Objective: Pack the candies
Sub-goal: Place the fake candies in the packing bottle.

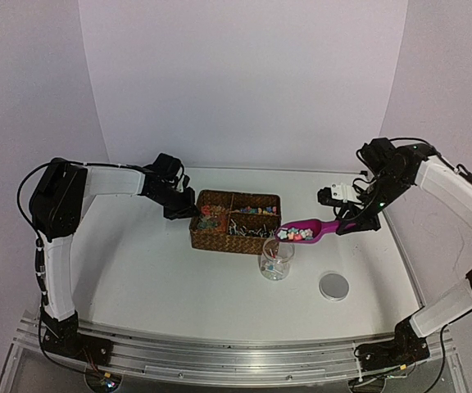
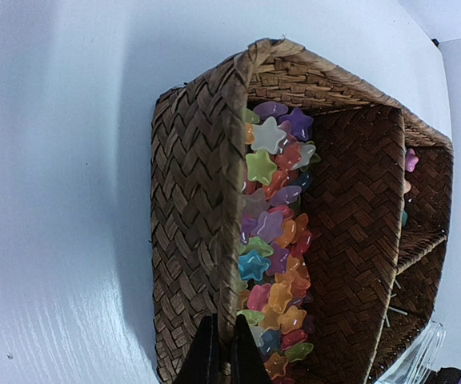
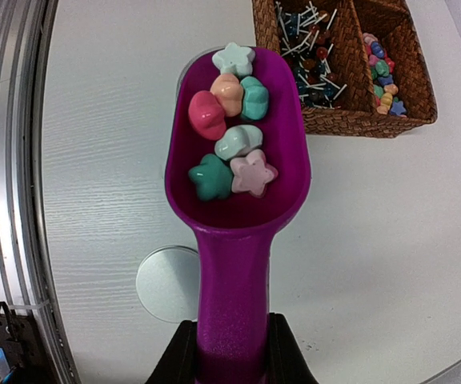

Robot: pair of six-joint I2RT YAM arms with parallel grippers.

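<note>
Several small star-shaped candies (image 3: 230, 136) in pink, teal, white and orange lie in the magenta scoop (image 3: 234, 232). My right gripper (image 3: 232, 346) is shut on the scoop's handle. In the top view the scoop's bowl (image 1: 296, 234) is held over the rim of a clear glass jar (image 1: 276, 260), with the right gripper (image 1: 347, 228) behind it. More candies (image 2: 274, 240) fill the left compartment of the wicker basket (image 2: 194, 200). My left gripper (image 2: 218, 344) is shut on the basket's wall, at the basket's left end (image 1: 183, 209) in the top view.
The basket (image 1: 236, 221) has several compartments; one holds thin white-sticked lollipops (image 3: 310, 48). A round metal lid (image 1: 333, 286) lies flat to the right of the jar; it also shows in the right wrist view (image 3: 166, 284). A metal rail (image 1: 236, 360) runs along the table's near edge.
</note>
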